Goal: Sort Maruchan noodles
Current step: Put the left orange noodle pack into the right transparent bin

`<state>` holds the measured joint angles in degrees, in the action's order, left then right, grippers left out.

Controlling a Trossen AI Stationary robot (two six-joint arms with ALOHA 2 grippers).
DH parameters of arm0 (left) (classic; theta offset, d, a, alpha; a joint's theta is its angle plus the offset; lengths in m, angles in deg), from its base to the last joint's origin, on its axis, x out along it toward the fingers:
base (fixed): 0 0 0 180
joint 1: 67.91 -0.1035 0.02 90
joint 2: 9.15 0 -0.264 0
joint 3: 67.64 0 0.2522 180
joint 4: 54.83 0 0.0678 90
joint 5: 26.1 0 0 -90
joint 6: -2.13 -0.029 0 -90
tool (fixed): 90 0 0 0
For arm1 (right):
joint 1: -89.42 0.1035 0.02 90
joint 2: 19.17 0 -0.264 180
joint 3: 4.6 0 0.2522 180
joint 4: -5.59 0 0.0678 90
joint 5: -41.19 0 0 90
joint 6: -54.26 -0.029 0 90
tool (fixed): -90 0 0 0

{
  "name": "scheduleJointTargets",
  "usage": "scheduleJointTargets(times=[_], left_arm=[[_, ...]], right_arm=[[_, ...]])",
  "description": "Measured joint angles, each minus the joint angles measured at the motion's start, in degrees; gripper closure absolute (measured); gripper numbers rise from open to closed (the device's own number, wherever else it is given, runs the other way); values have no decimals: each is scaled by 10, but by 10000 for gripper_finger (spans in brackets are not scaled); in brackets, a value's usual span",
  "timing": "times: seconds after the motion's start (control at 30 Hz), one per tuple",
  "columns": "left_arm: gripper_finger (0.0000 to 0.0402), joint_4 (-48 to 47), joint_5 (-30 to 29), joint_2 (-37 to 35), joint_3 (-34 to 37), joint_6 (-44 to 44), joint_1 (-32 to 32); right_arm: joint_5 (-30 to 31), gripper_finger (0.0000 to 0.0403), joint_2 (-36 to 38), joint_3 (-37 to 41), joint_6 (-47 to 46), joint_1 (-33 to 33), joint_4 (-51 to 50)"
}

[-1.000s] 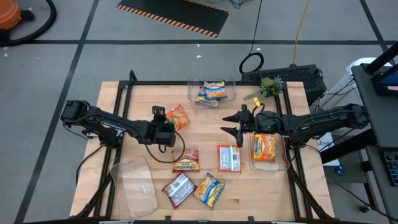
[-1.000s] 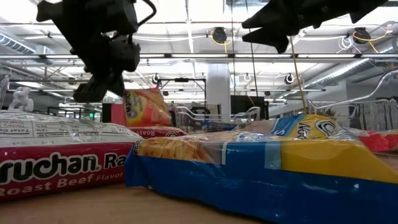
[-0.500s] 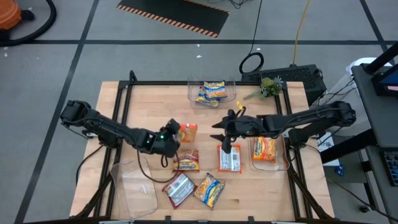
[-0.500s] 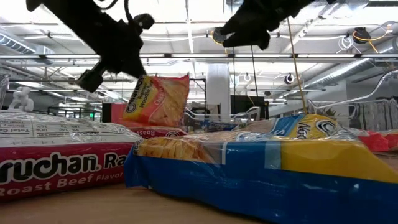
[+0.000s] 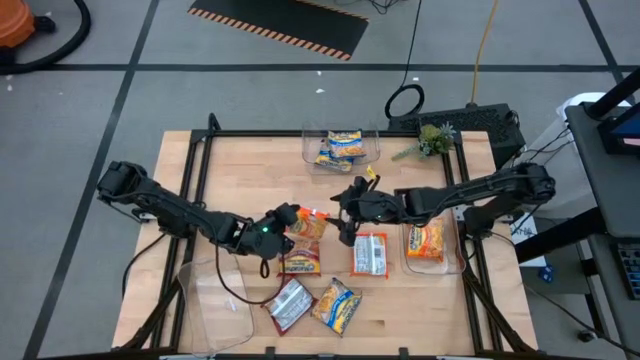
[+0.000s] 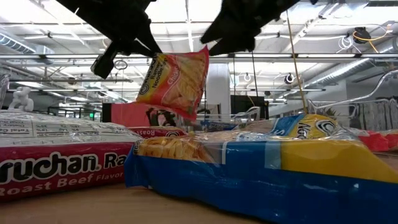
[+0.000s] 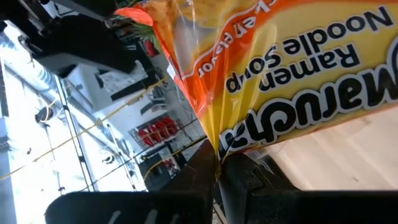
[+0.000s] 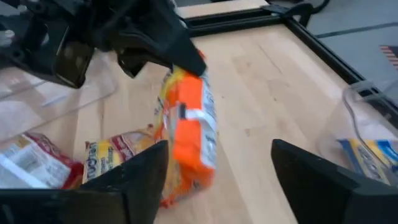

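My left gripper (image 5: 287, 222) is shut on an orange Maruchan packet (image 5: 308, 225), raised above the middle of the table; the low view shows the orange packet (image 6: 175, 79) in the air. My right gripper (image 5: 345, 214) is open just to the packet's right. In the right wrist view the orange packet (image 8: 189, 134) stands ahead of that open gripper (image 8: 217, 177), between its spread fingers, and I see no touch. Red packets (image 5: 300, 258) (image 5: 369, 253) (image 5: 288, 303) and a blue-and-yellow one (image 5: 336, 305) lie flat on the table. My left gripper pinches the orange packet between its two fingers at one crimped edge (image 7: 217, 146), where the film gathers into creases. The fingers come from the table's left. The packet is lifted clear of the table and hangs tilted below the fingers (image 6: 127, 37).
A clear bin (image 5: 341, 148) at the far edge holds blue-and-yellow packets. A clear bin (image 5: 426, 240) at the right holds an orange packet. Another clear bin (image 5: 215, 295) sits at the near left. A small plant (image 5: 432, 140) lies at the far right.
My left gripper has lifted the orange packet off the table and carried it toward the table's right and near side; the packet now hangs higher and tilted. My right gripper has moved toward the table's left, closing on the packet, still open.
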<state>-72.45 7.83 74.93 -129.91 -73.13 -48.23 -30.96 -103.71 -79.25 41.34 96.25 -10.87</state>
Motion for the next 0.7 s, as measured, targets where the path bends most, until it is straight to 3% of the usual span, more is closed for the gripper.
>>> scheduleJointTargets(times=[0.17,0.37,0.5,0.7], left_arm=[[386,-4,0,0,0,-2,2],[386,14,3,1,0,-23,11],[385,15,2,1,0,-25,11],[385,15,2,1,0,-25,11]], right_arm=[[-1,93,-32,-20,13,-2,27],[-61,94,-34,-22,-7,-17,28],[-29,94,-46,-22,-10,-18,26],[-74,94,-90,-22,-16,-33,50]])
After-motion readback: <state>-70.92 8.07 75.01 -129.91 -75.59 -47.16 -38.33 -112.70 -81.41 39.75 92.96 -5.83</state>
